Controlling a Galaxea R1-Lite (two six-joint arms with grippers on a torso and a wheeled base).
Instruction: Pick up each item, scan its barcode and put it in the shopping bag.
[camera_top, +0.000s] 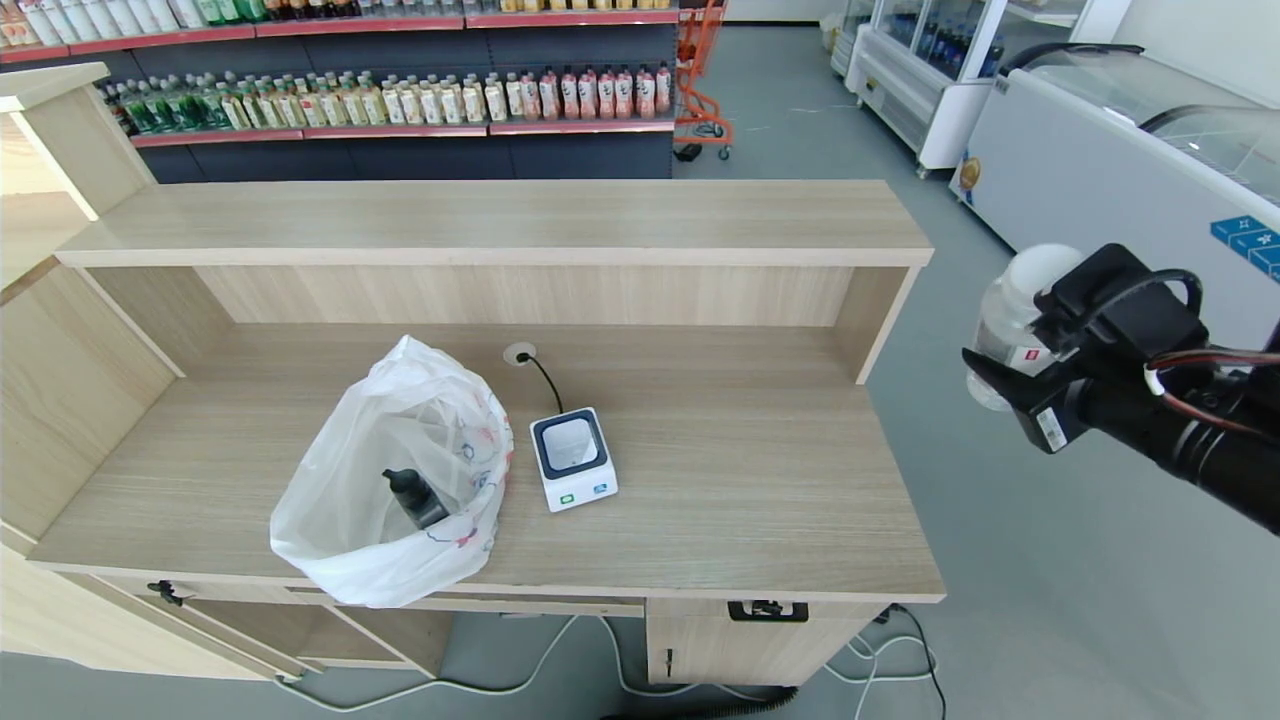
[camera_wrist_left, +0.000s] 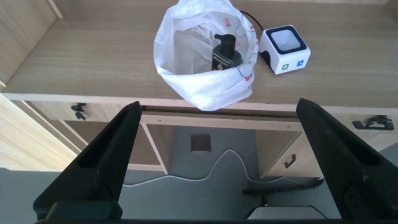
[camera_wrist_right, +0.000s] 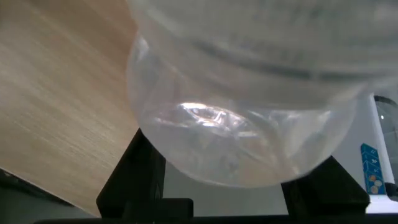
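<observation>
A white plastic shopping bag (camera_top: 395, 480) stands open on the wooden counter (camera_top: 760, 480), with a dark pump bottle (camera_top: 415, 497) inside it. The white barcode scanner (camera_top: 572, 458) sits just right of the bag, its cable running to a hole in the desk. My right gripper (camera_top: 1010, 370) hangs off the counter's right end, above the floor, shut on a clear plastic bottle (camera_top: 1015, 315); the bottle's base (camera_wrist_right: 242, 124) fills the right wrist view. My left gripper (camera_wrist_left: 217, 155) is open, in front of and above the counter's front edge, facing the bag (camera_wrist_left: 205, 56) and scanner (camera_wrist_left: 285, 48).
A raised ledge (camera_top: 500, 220) runs along the counter's back, with side panels at both ends. Shelves of drinks (camera_top: 400, 100) stand behind, freezers (camera_top: 1120, 150) at the right. Cables (camera_top: 600, 670) lie on the floor under the counter.
</observation>
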